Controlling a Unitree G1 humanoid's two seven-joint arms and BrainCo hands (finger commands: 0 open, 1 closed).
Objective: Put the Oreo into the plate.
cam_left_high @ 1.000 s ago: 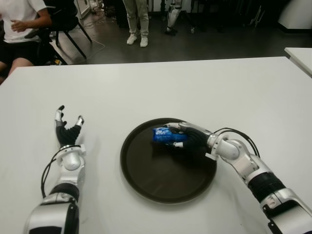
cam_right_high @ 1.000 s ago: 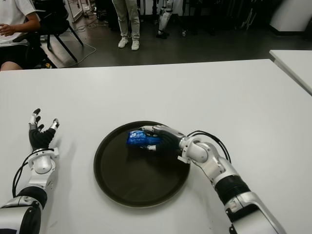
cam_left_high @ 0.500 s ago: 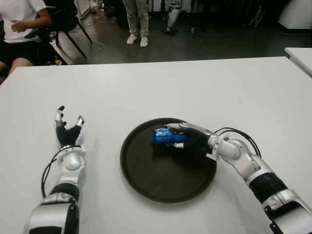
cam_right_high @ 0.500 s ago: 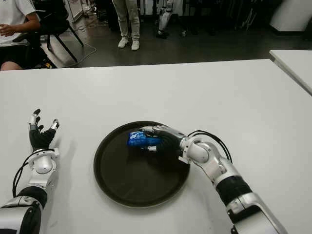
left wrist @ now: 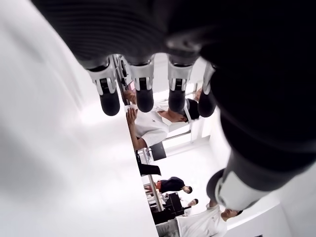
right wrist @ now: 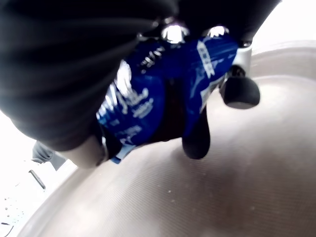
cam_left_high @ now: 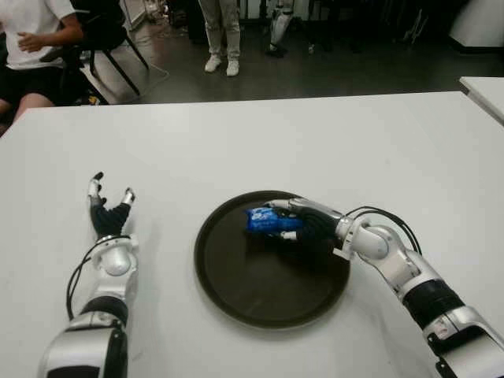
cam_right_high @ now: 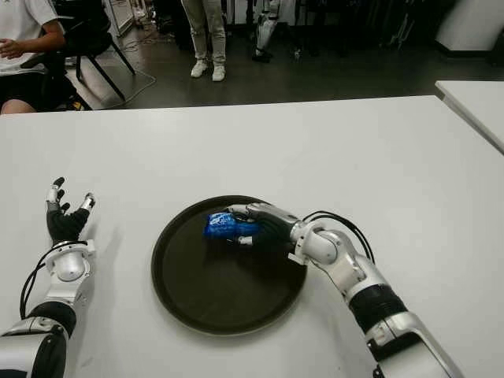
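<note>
Right hand (cam_left_high: 303, 223) over the far part of the dark plate (cam_left_high: 260, 303), fingers (right wrist: 197, 136) pinched around the blue Oreo pack (cam_left_high: 262, 219), held just above the plate's floor. Placing step nearly done, by the look of it: next, lowering and letting go. Left hand (cam_left_high: 108, 213) idle on the white table (cam_left_high: 331, 142), fingers spread, well clear; nothing blocking.

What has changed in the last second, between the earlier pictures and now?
Almost nothing visibly changed. The right hand still grips the blue Oreo pack over the far part of the dark plate, with at most a very slight shift. The left hand stays open on the white table, left of the plate.
</note>
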